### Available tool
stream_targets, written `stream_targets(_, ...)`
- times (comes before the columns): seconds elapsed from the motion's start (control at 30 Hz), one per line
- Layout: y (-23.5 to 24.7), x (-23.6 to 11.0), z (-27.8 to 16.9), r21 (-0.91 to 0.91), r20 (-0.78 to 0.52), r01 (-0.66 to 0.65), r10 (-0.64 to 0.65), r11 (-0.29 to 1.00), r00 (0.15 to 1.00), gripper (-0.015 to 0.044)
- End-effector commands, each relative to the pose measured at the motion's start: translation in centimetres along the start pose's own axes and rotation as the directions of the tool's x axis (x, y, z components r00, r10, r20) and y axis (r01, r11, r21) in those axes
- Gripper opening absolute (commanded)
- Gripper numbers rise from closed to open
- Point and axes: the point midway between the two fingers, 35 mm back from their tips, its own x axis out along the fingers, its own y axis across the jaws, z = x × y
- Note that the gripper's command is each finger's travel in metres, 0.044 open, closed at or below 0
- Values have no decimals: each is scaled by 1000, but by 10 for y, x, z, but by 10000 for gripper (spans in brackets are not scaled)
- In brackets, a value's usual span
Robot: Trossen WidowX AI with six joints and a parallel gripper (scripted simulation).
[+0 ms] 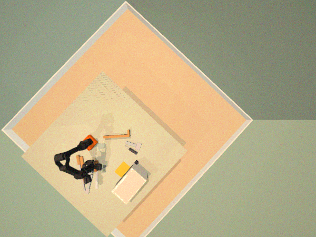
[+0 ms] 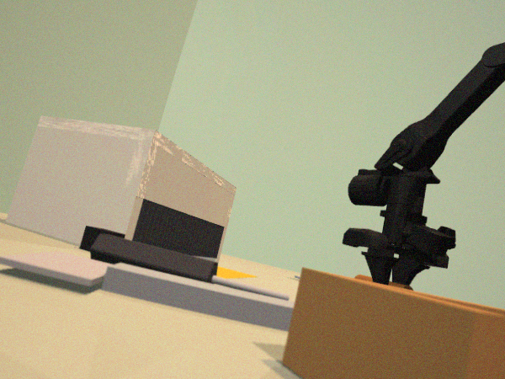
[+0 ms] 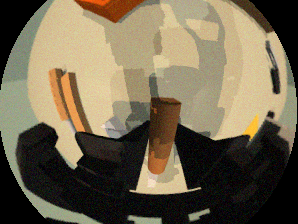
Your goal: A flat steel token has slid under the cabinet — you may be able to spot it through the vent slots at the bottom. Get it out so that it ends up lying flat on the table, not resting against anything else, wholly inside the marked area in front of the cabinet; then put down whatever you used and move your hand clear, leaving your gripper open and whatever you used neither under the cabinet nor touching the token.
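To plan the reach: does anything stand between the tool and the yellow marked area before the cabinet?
Nothing visible does: from the top, no object lies between the tool and the yellow marked area. The token is hidden under the cabinet.
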Motion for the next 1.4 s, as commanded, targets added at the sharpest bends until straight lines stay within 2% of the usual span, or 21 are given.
stream_targets(0.0, 0, 0, 0, 17, 0, 0, 0, 1000, 1000, 0)
stream_targets(0.03, 0, 0, 0, 13, 0, 0, 0, 1000, 1000, 0)
stream_targets(0.27, 0, 0, 0, 0, 0, 0, 0, 1000, 1000, 184)
stream_targets(0.3, 0, 0, 0, 0, 0, 0, 0, 1000, 1000, 200)
stream_targets(0.4, 0, 0, 0, 0, 0, 0, 0, 1000, 1000, 200)
stream_targets(0.5, 0, 0, 0, 3, 5, 0, 0, 1000, 1000, 270)
stream_targets(0.87, 0, -4, 1, 4, 5, 0, 0, 1000, 1000, 270)
stream_targets(1.37, 0, -63, 2, 4, 5, 0, 0, 1000, 1000, 270)
